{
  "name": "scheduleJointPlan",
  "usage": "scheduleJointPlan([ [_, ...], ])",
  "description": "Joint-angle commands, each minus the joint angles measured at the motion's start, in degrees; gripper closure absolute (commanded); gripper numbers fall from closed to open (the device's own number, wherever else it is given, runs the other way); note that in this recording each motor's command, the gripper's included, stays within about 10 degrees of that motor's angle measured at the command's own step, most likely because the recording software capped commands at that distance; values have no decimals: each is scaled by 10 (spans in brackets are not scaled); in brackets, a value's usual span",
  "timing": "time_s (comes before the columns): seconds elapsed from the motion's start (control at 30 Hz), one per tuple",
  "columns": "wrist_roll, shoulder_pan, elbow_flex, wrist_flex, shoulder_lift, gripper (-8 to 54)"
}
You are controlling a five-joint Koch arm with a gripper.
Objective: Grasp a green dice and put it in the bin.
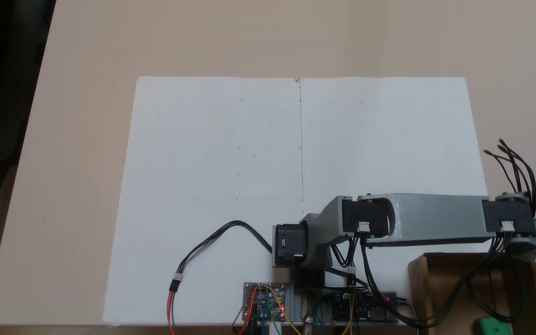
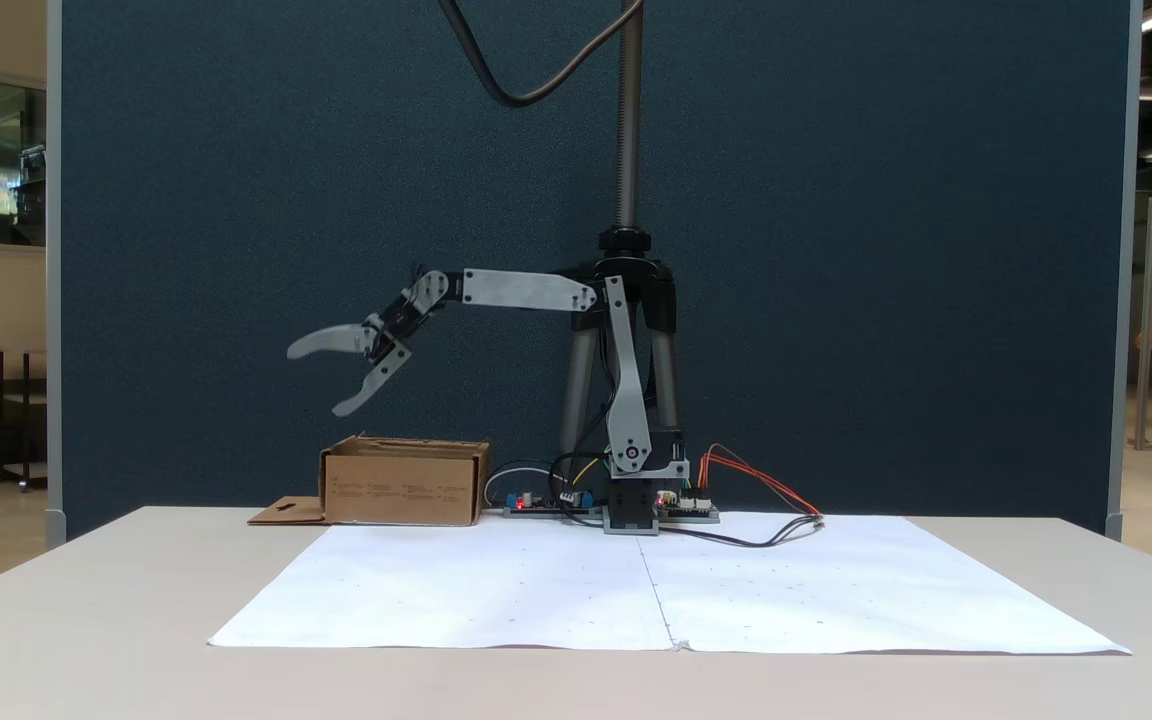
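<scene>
Side elevation and top plan of the arm at the bin. The gripper (image 2: 318, 378) hangs in the air with its jaws part open and nothing between them, one jaw reaching out level and the other slanting down; in the side fixed view it sits above the bin (image 2: 404, 492) and toward that box's left end, well clear of the rim. The forearm runs level from the wrist back to the elbow, and the upper link drops almost straight down to the base (image 2: 633, 515), which stands at the back edge of the paper (image 2: 666, 590). In the top fixed view the same forearm stretches to the right over the bin (image 1: 418, 279), and the dice (image 1: 493, 326) lies inside the box at the lower edge of the picture, partly cut off by the frame (its pips cannot be made out here). The dice therefore lies below the open jaws, on the bin's floor, and not in the grasp. Judged from this layout, the placing step looks done and what remains is for the arm to move away from the box; the cables (image 1: 445, 302) loop in the air above the box, clear of the cardboard wall. The flap (image 2: 286, 512) with its cutout lies flat on the table (image 2: 116, 620), beside the box.
</scene>
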Motion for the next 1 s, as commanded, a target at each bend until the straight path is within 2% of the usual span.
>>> scheduleJointPlan([
  [0.0, 57, -28, -34, -33, 56, -7],
  [0.27, 88, -212, -35, -33, 140, -6],
  [0.47, 89, -370, -23, -33, 156, -6],
  [0.73, 92, -585, 98, -42, 214, -1],
  [0.97, 93, -690, 269, -168, 272, 2],
])
